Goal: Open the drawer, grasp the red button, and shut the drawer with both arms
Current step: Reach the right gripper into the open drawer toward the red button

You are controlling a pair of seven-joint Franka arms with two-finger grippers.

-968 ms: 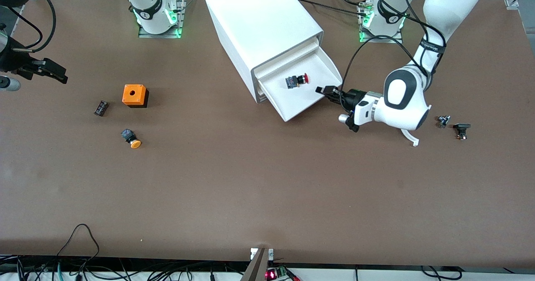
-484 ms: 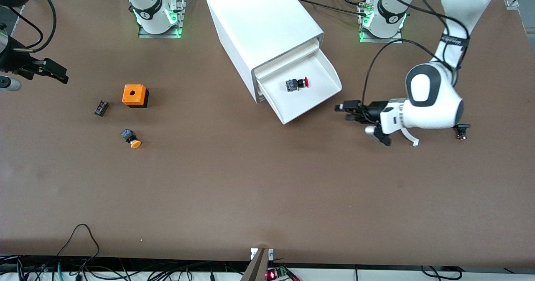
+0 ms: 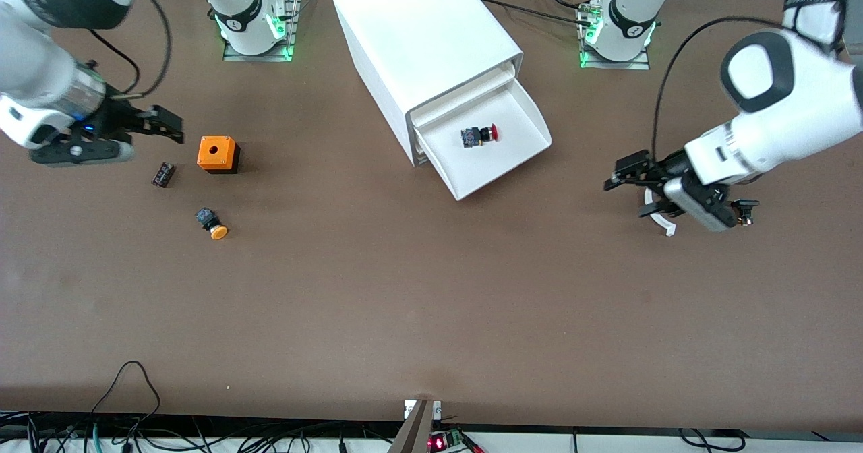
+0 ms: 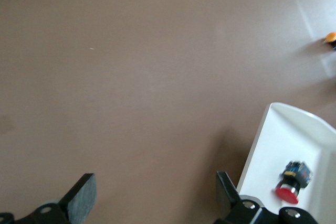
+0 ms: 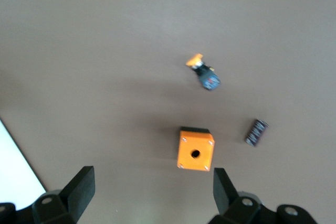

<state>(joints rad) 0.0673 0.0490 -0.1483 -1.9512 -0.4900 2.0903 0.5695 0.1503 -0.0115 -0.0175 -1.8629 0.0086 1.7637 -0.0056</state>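
The lowest drawer (image 3: 487, 165) of the white cabinet (image 3: 425, 42) stands pulled out. In it lies the button (image 3: 479, 134), on its side, red cap on a black body. My left gripper (image 3: 618, 172) is open and holds nothing. It hangs over bare table between the drawer and the left arm's end. In the left wrist view the left gripper (image 4: 156, 192) frames bare table, with the drawer (image 4: 278, 145) and button (image 4: 292, 181) off to one side. My right gripper (image 3: 176, 128) is open over the table beside the orange box (image 3: 218, 154). The right wrist view shows the right gripper (image 5: 152, 187) empty.
An orange-capped button (image 3: 211, 223) and a small black part (image 3: 164, 174) lie near the orange box (image 5: 196, 149). A white curved piece (image 3: 657, 214) and a black part (image 3: 744, 209) lie under the left hand. The cabinet's corner (image 5: 16, 166) shows in the right wrist view.
The left gripper opened, let go of the drawer's front corner and drew back toward the left arm's end. The right arm swung in toward the orange box.
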